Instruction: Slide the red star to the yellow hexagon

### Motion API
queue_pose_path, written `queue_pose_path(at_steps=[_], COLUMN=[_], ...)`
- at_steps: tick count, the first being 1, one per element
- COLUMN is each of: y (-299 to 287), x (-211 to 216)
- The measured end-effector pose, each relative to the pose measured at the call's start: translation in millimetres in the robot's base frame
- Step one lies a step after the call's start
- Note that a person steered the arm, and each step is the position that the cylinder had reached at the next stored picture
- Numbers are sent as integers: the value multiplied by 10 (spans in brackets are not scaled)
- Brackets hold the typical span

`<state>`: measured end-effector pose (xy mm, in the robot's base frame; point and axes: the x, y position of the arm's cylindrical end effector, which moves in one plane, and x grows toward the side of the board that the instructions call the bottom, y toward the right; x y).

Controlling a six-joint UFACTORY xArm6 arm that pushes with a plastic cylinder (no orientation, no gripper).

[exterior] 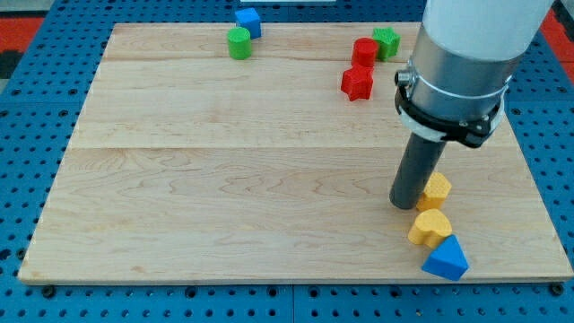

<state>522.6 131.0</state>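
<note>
The red star (pixel 357 83) lies near the view's top right on the wooden board (pixel 224 179). The yellow hexagon (pixel 437 190) lies at the view's lower right. My tip (pixel 404 205) rests on the board just left of the yellow hexagon, touching or nearly touching it, and well below the red star. A second red block (pixel 364 52) sits just above the red star.
A green block (pixel 387 42) sits right of the upper red block. A green cylinder (pixel 239 43) and a blue block (pixel 248 21) lie at the top middle. A yellow heart-like block (pixel 430 228) and a blue triangle (pixel 447 259) lie below the hexagon.
</note>
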Motion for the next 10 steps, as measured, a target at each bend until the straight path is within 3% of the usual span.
queue_pose_path(at_steps=[1, 2, 3, 4, 5, 6, 7, 8, 9, 10], y=[-398, -344, -662, -1089, -973, -566, -243, -510, -179, 173], x=[-195, -775, -1018, -1549, -2040, -2087, -1665, -1919, -2023, -1605])
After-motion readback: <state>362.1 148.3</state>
